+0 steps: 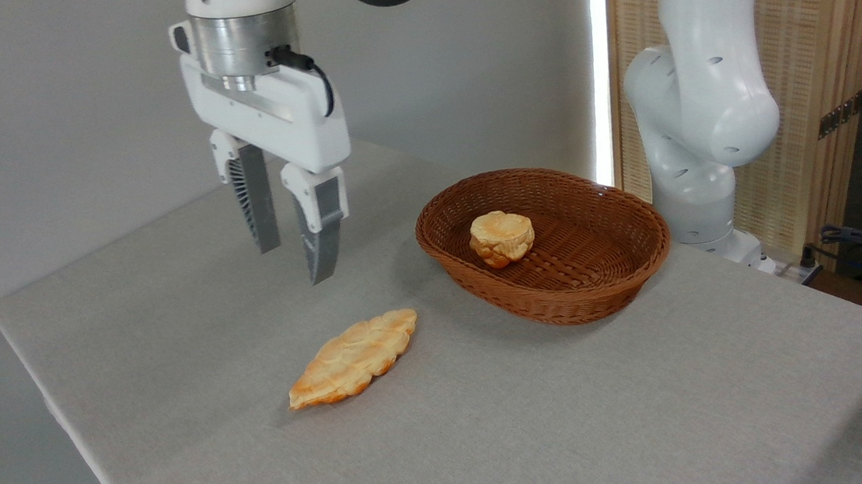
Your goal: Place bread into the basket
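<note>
Nearest the lens, a flat leaf-shaped pastry (354, 358) lies on the grey bench (649, 410) at lower centre. Right of centre, the bread (502, 237) sits inside the wicker basket (561, 305), so the task looks complete. At upper left, the claw (295, 258) hangs empty, fingers spread, above the bench.
</note>
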Robot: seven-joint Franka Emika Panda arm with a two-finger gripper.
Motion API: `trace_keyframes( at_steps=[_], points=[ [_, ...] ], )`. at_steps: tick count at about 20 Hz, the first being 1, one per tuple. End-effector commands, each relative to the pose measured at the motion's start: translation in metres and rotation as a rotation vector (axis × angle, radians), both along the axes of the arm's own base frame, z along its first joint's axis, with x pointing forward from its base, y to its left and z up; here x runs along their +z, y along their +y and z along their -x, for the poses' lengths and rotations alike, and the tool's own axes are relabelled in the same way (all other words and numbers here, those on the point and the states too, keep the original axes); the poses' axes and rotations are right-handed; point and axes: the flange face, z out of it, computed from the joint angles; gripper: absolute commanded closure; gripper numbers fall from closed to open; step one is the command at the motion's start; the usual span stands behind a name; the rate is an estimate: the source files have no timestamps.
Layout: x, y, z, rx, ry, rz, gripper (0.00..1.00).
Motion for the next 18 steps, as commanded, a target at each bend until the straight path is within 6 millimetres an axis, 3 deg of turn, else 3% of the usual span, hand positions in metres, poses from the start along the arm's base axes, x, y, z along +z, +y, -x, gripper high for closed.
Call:
trace_keyframes(
  at_steps=[1,5,16,18],
  points=[
    [0.003,-0.01,-0.029,-0.005,-0.009,-0.002,0.0],
    [0.007,-0.003,-0.044,0.022,-0.025,0.008,0.0],
    [0.01,-0.005,-0.04,0.023,-0.006,0.023,0.0],
    [0.01,0.006,-0.041,0.038,-0.002,0.03,0.0]
  ],
)
